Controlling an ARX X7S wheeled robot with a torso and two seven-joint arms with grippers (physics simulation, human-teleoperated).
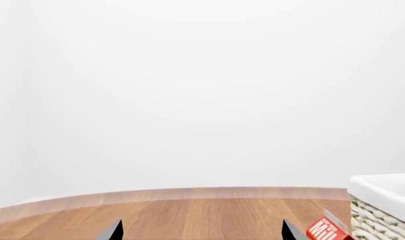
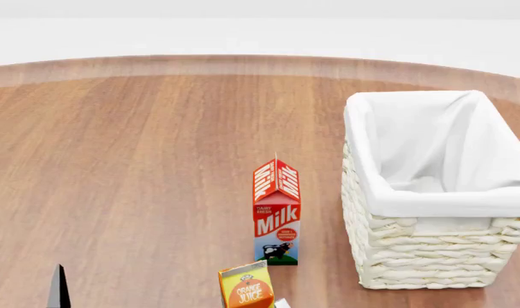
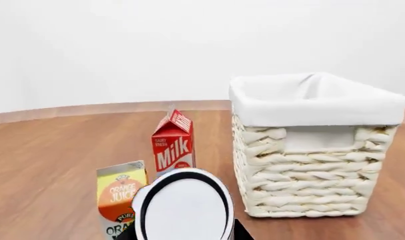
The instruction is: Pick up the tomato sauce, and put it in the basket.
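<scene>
Your right gripper [image 3: 182, 234] holds the tomato sauce [image 3: 182, 206]. In the right wrist view the can fills the near foreground end-on, a pale round face with a dark rim. A dark finger shows at each side of its lower edge, pressed close against it. None of the red label shows from this angle. The can is up off the wooden table [image 2: 140, 160] and in front of the groceries, not yet over the basket [image 3: 316, 102].

The basket stands on the table at your right side in the head view. Its white cloth lining is folded over the rim, and the woven wall shows below it. Only the lining shows inside.

The milk carton [image 2: 277, 212] stands upright just beside the basket's left wall, apart from it. The orange juice carton [image 2: 245, 290] stands nearer to you, close to the milk and cut by the bottom edge of the head view. In the right wrist view the can hides part of that juice carton.

Your left gripper [image 1: 202, 232] is spread wide and holds nothing. Its two dark fingertips [image 1: 116, 231] stand well apart at the edge of the left wrist view, over bare table. The milk carton and a corner of the basket show off to one side of them.
</scene>
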